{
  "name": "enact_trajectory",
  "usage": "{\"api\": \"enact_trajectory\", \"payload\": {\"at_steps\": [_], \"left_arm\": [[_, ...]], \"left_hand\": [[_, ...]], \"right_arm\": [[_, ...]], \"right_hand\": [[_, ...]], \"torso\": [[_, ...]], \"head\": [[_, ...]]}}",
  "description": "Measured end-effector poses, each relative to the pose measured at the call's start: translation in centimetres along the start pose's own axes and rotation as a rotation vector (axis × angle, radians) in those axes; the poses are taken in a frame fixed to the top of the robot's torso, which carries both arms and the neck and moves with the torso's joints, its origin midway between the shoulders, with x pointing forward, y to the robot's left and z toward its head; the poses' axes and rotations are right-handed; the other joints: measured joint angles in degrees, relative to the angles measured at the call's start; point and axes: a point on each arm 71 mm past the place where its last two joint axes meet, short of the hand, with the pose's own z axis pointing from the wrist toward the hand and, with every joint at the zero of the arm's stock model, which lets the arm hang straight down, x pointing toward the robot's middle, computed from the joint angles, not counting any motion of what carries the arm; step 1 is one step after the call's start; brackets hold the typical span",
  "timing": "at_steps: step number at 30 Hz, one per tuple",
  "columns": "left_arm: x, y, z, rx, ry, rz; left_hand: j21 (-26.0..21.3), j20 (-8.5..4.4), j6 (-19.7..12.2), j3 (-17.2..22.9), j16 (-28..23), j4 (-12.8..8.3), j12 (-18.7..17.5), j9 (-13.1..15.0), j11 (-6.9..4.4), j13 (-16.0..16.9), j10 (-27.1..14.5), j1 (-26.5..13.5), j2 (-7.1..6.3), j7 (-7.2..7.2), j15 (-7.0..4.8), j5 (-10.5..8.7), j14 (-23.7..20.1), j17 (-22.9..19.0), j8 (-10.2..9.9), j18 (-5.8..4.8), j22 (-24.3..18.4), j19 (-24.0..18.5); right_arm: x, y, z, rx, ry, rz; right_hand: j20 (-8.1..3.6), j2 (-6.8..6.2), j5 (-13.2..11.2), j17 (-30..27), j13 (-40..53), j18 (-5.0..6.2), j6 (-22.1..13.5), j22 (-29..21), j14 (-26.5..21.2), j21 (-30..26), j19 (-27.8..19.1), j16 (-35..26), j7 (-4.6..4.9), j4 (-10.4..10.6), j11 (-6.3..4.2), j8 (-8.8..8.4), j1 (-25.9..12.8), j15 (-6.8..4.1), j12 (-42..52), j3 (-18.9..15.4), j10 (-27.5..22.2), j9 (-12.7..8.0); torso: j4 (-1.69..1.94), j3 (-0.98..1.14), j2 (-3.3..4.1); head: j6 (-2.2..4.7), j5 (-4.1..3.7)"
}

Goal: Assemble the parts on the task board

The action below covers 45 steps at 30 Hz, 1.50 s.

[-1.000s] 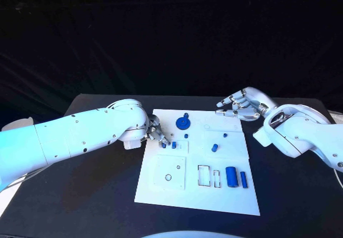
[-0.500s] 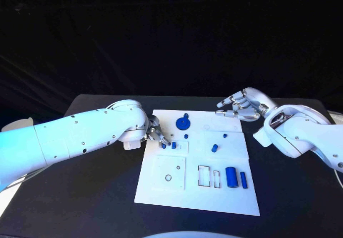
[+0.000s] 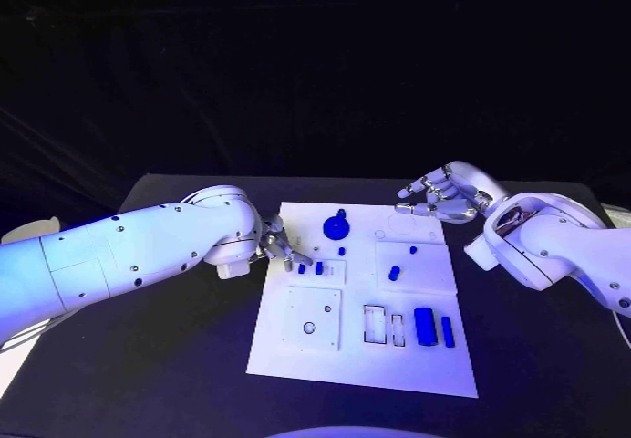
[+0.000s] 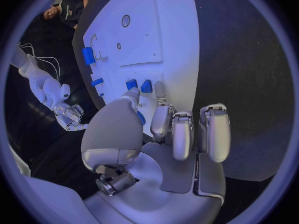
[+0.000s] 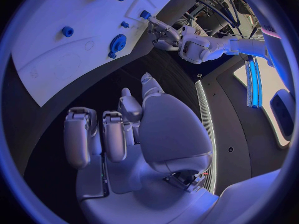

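White task board [image 3: 395, 365] flat in the middle of the black table [image 3: 158, 365], with small blue parts scattered over it. Near the far edge, a blue gear [image 3: 336, 224] with a small blue peg [image 3: 342, 251] just below it. Further right, another small peg [image 3: 411, 247] and a slightly larger blue piece [image 3: 395, 271]. Toward the near right, a long blue cylinder [image 3: 425, 326] upright in the picture, a thinner blue bar [image 3: 449, 332] just beside it, and two narrow rectangular slots [image 3: 384, 327] to their left.

Left hand [image 3: 279, 245] at the board's left edge, fingers reaching down beside two little blue blocks [image 3: 310, 267] — fingertips close to them, perhaps touching; cannot tell whether anything is pinched. From the left wrist camera, same hand [image 4: 168, 134] with fingers loosely extended over the board's edge, the blue blocks [image 4: 138, 85] just past the fingertips.

Right hand [image 3: 442, 196] off the board's far right corner, over the black table, fingers curled inward with nothing visible in them — well apart from the parts. From the right wrist camera, that hand [image 5: 124, 129] half-curled and empty, the gear [image 5: 116, 43] beyond it.
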Motion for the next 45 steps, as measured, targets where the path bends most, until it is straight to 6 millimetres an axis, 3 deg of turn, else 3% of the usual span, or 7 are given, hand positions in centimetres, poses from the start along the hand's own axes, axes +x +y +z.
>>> {"api": "enact_trajectory", "payload": {"at_steps": [8,11,14,18,23,32,45], "left_arm": [[-0.6,0.5,-0.2,0.041,-0.039,-0.108],[-0.8,0.7,-0.3,0.085,-0.046,-0.187],[-1.2,0.7,-0.4,0.144,-0.058,-0.281],[-1.6,0.5,-0.4,0.228,-0.097,-0.364],[-1.5,-0.8,-0.6,0.372,-0.181,-0.336],[0.6,-4.8,-0.8,0.605,-0.318,-0.068],[1.2,-7.0,0.5,0.615,-0.382,0.178]], "left_hand": [[-2.74,0.00,-1.49,-3.73,0.00,0.09,-3.38,-0.37,0.65,-3.55,-1.99,0.81,1.65,0.83,0.00,-0.35,0.00,0.00,0.00,0.00,0.00,0.00],[-6.63,0.09,-4.11,-5.18,0.00,0.10,-10.00,-0.92,1.51,-10.65,-6.88,1.45,2.29,1.77,0.24,0.83,0.24,0.00,-0.53,0.01,0.00,-0.08],[-12.73,1.34,-6.91,-6.63,-0.70,0.17,-19.19,-1.64,2.70,-20.20,-14.02,1.76,2.61,2.97,1.44,0.99,0.14,-0.01,-1.15,2.29,-1.51,-2.09],[-38.15,3.34,-12.71,-4.41,-14.30,-3.15,-26.81,-3.31,5.36,-27.08,-23.56,11.95,3.37,5.88,3.94,2.98,-4.15,-3.25,-2.53,7.50,-22.64,-16.53],[-48.70,5.48,-14.92,0.83,-28.91,-6.89,-35.86,-7.40,7.77,-34.92,-30.31,23.56,3.49,8.01,6.19,-1.71,-14.86,-17.31,-5.66,7.77,-30.55,-21.54],[-48.97,5.10,-10.24,4.98,-27.89,-6.90,-47.30,-16.23,7.20,-49.63,-27.26,28.41,0.89,6.89,5.64,-3.95,-10.10,-19.50,-13.53,8.54,-31.85,-14.55],[-27.04,4.48,-5.80,5.48,-14.05,-6.47,-55.55,-21.32,7.57,-60.16,-25.96,27.47,-0.05,6.83,5.04,-3.94,-0.08,-7.45,-19.07,5.74,-12.86,-2.20]], "right_arm": [[0.0,-0.1,0.0,0.001,-0.001,-0.001],[0.0,-0.1,0.0,0.002,-0.001,-0.001],[-0.1,-0.1,0.0,0.002,-0.001,-0.001],[-0.1,-0.1,0.0,0.003,-0.002,-0.001],[-0.1,-0.1,0.0,0.003,-0.002,-0.001],[-0.1,-0.2,0.0,0.004,-0.003,-0.002],[0.0,-0.1,0.1,0.002,-0.001,0.000]], "right_hand": [[0.00,0.00,0.00,0.00,-0.05,0.00,0.00,0.00,0.00,0.00,0.00,0.00,0.00,0.00,0.00,0.00,0.00,0.00,-0.28,0.00,0.00,0.00],[0.00,0.00,0.00,-0.01,-0.05,0.00,0.00,0.00,0.00,0.00,0.00,0.00,0.00,0.00,0.00,0.00,0.00,0.00,-0.28,0.00,0.00,0.00],[0.00,0.00,0.00,-0.01,-0.05,0.00,0.00,0.00,0.00,0.00,0.00,0.00,0.00,0.00,0.00,0.00,0.00,0.00,-0.28,0.00,0.00,0.00],[0.00,0.00,0.00,-0.01,-0.04,0.00,0.00,0.00,0.00,0.00,0.00,0.00,0.00,0.00,0.00,0.00,0.00,0.00,-0.28,0.00,0.00,0.00],[0.00,0.00,0.00,-0.01,-0.04,0.00,0.00,0.04,0.00,0.00,0.00,0.00,0.00,0.00,0.00,0.00,0.00,0.00,-0.28,0.00,0.00,0.00],[0.00,0.01,0.00,-0.02,-0.04,0.00,0.00,0.04,0.00,0.00,0.00,0.00,0.00,0.00,0.00,0.00,0.01,0.00,-0.28,0.00,0.00,0.00],[0.00,0.23,0.23,0.03,-0.09,0.00,0.00,0.03,0.00,0.00,0.00,0.00,0.00,0.00,0.00,0.00,0.23,0.00,-0.28,0.00,0.00,0.00]], "torso": [[-0.08,0.01,-0.02],[-0.11,0.04,-0.02],[-0.09,0.05,-0.02],[-0.04,0.07,-0.03],[-0.03,0.07,-0.02],[-0.12,0.02,0.02],[-0.15,0.03,0.08]], "head": [[0.16,0.05],[0.25,0.05],[0.42,-0.05],[0.64,-0.24],[0.85,-0.41],[1.19,-0.82],[1.50,-1.09]]}}
